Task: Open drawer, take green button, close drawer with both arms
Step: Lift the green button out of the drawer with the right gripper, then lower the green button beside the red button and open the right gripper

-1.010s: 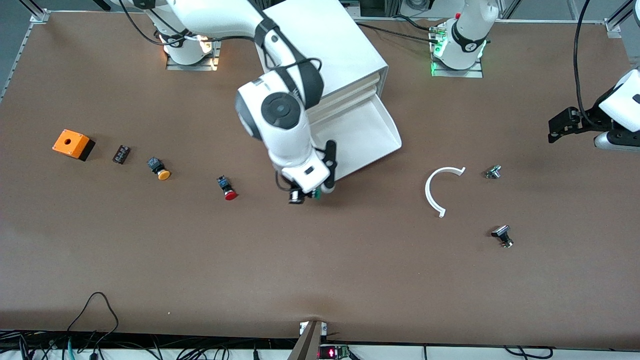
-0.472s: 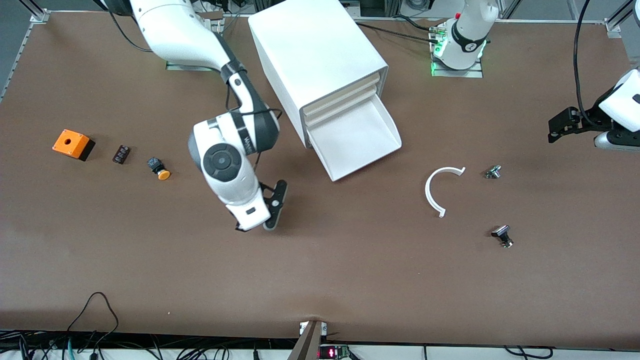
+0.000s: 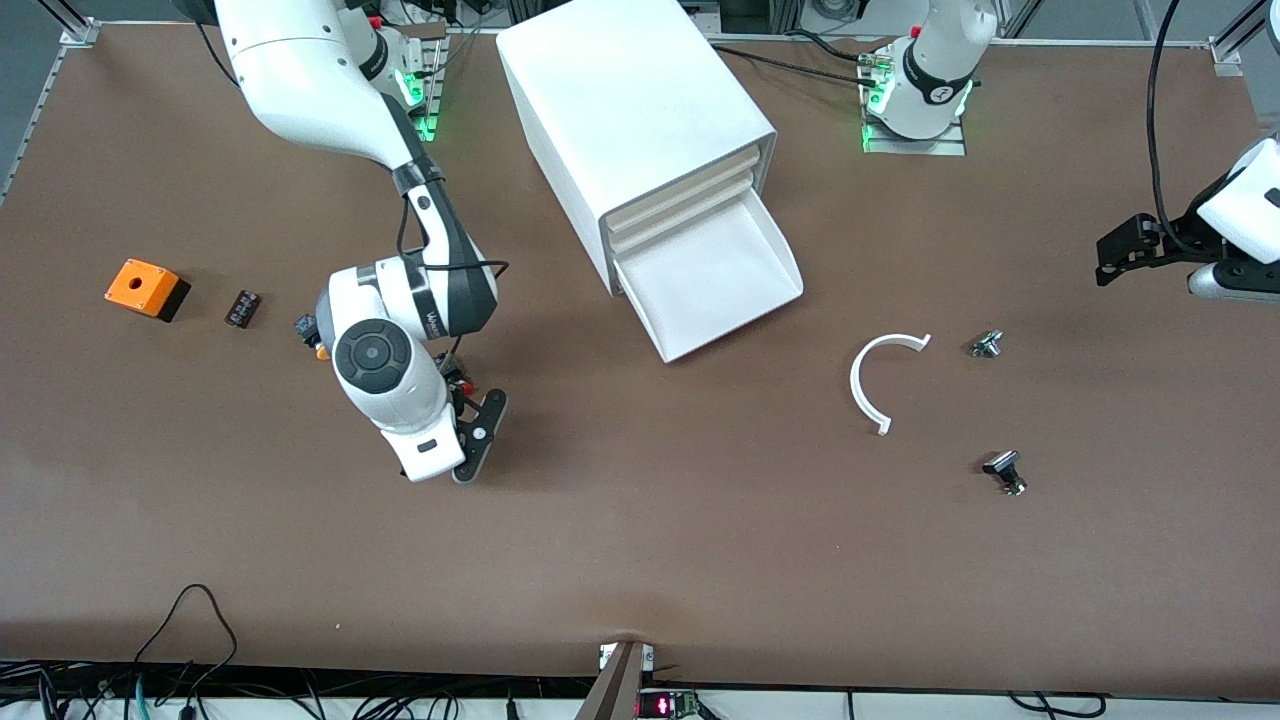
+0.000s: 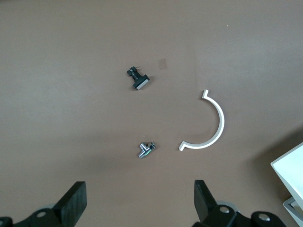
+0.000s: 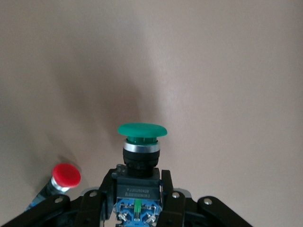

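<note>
between the fingers of the right gripper [image 5: 137, 201] sits the button [image 5: 141, 142], held by its dark body with the green cap pointing away from the wrist. the jaws are clamped shut on it. the right gripper hangs over bare table close to the red-capped button [image 5: 66, 176], toward the right arm's end of the table from the cabinet [image 3: 640, 130].

the drawer [image 3: 715, 275], lowest of the stack, stands pulled out and shows nothing inside. the orange-capped button [image 3: 318, 349] is partly hidden by the right arm's wrist in the front view. an orange box [image 3: 146, 288] and a small dark block [image 3: 242, 307] lie further toward the right arm's end.

the left gripper [image 4: 137, 201] waits over the table at the left arm's end with its fingers spread wide and holding nothing. a white arc [image 4: 208, 125] and two small metal parts [image 4: 147, 150] [image 4: 138, 80] lie on the table below it.

risks, as judged from this position:
- the grip is on the body only; a fast swing could tilt the button out.
- setting down next to the red-capped button could knock it.
- closing the drawer with an off-centre push could skew the cabinet.
</note>
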Controlling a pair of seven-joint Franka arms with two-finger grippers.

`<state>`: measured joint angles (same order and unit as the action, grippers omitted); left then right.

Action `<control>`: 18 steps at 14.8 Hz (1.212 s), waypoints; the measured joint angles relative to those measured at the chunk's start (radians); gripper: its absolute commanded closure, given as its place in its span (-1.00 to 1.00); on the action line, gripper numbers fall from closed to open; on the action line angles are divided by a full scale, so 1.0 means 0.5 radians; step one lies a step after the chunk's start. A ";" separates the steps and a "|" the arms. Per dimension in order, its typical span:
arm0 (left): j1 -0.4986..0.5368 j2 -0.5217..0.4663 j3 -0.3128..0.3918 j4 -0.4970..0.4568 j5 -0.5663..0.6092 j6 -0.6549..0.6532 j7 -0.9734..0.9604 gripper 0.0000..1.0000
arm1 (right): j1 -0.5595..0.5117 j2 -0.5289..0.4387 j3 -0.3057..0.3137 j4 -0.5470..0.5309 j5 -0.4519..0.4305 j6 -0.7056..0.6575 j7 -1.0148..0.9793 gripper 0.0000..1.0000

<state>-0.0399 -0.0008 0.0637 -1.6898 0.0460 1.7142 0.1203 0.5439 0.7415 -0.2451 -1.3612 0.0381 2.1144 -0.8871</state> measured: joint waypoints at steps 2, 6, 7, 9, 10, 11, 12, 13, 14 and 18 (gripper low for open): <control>0.000 0.000 0.000 0.000 0.000 0.000 0.000 -1.00 | -0.074 -0.040 -0.001 -0.110 0.001 0.101 0.009 0.40; 0.000 0.000 0.000 0.000 0.000 -0.001 0.000 -1.00 | -0.276 -0.114 0.031 -0.449 0.002 0.480 0.001 0.40; 0.000 0.000 -0.001 0.000 0.000 -0.001 0.000 -1.00 | -0.314 -0.127 0.050 -0.525 0.002 0.553 0.000 0.40; 0.000 0.000 -0.001 0.000 0.000 -0.001 0.000 -1.00 | -0.369 -0.152 0.104 -0.644 0.002 0.645 0.000 0.40; 0.000 0.000 -0.001 0.000 0.000 -0.001 0.000 -1.00 | -0.397 -0.161 0.136 -0.699 0.005 0.698 0.000 0.40; 0.000 0.000 -0.001 0.000 0.000 -0.001 0.000 -1.00 | -0.431 -0.162 0.177 -0.758 0.006 0.772 0.000 0.40; 0.000 0.000 -0.001 0.001 0.000 -0.001 0.000 -1.00 | -0.468 -0.159 0.222 -0.822 0.006 0.864 0.000 0.30; 0.000 0.000 -0.001 0.000 0.000 -0.002 0.000 -1.00 | -0.501 -0.152 0.263 -0.892 0.006 0.965 0.000 -0.08; 0.000 0.000 -0.001 0.001 0.000 -0.002 0.000 -1.00 | -0.517 -0.161 0.281 -0.941 0.006 1.051 0.001 -0.99; 0.000 0.000 -0.001 0.001 0.000 -0.002 0.000 -1.00 | -0.532 -0.164 0.308 -0.994 0.007 1.109 0.004 -1.00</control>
<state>-0.0400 -0.0008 0.0633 -1.6894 0.0460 1.7131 0.1203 0.2780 0.6593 -0.0914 -1.8583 0.0415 2.6691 -0.8851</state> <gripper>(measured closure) 0.000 0.286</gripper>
